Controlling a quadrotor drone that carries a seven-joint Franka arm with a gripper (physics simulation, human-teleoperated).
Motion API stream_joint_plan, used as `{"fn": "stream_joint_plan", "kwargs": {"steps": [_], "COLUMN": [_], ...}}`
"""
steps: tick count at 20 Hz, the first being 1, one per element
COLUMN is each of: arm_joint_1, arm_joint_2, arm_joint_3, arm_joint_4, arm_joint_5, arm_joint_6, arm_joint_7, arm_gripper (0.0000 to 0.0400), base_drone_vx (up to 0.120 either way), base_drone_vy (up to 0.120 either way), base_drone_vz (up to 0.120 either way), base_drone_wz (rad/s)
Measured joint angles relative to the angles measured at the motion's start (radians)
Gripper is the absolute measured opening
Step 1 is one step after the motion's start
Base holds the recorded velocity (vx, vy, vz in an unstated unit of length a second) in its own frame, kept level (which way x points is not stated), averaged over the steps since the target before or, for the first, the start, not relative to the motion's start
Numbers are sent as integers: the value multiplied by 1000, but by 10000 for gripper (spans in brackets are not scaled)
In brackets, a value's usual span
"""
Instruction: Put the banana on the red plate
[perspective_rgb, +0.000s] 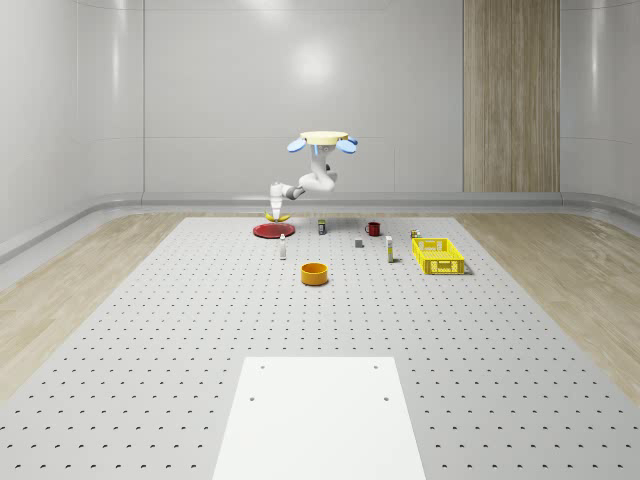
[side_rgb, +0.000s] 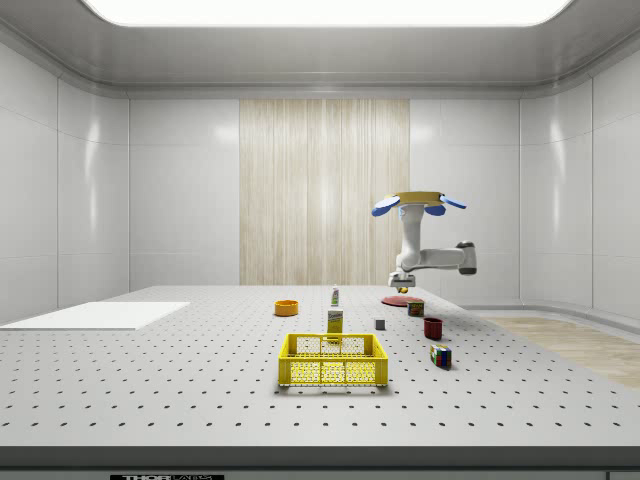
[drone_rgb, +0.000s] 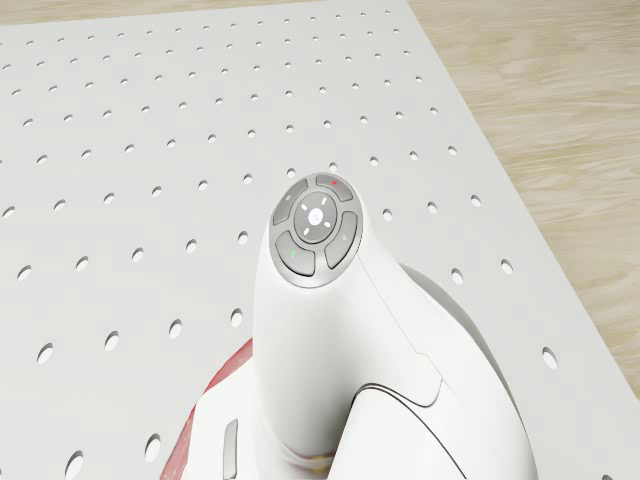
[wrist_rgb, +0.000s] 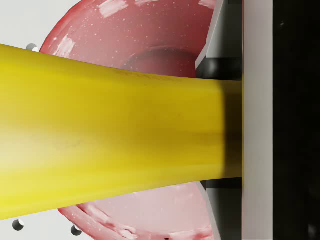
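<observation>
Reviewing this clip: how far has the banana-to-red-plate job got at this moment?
Done: the banana is picked up, held in the gripper, with the drone hovering beside the red plate at the far end of the table. In hand: the wrist view shows the banana directly over the plate; the whole-scene view puts it just above. Left: lower it, release, and pull the arm away.

- A yellow basket (perspective_rgb: 438, 255) sits on the perforated table (perspective_rgb: 150, 330), toward the whole-scene view's right.
- An orange bowl (perspective_rgb: 315, 273) stands nearer the middle.
- A dark red mug (perspective_rgb: 373, 228) lies farther back.
- What may be small bottles (perspective_rgb: 283, 249) stand between them.
- A white sheet (perspective_rgb: 320, 418) covers the near edge.
</observation>
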Motion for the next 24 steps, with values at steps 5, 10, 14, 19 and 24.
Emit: {"fn": "stream_joint_plan", "kwargs": {"steps": [5,10,14,19,24], "arm_joint_1": [-17,-35,-48,-47,-30], "arm_joint_2": [0,0,1,-1,-3], "arm_joint_3": [-61,-118,-152,-149,-100], "arm_joint_4": [17,37,51,49,30], "arm_joint_5": [-56,-106,-137,-139,-98], "arm_joint_6": [24,49,65,63,40], "arm_joint_7": [5,9,10,-3,-12], "arm_gripper": [198,198,254,358,388], "base_drone_vx": [0,0,0,0,0], "base_drone_vy": [0,0,0,0,0], "base_drone_vz": [0,0,0,0,0], "base_drone_wz": [0,0,0,0,0]}}
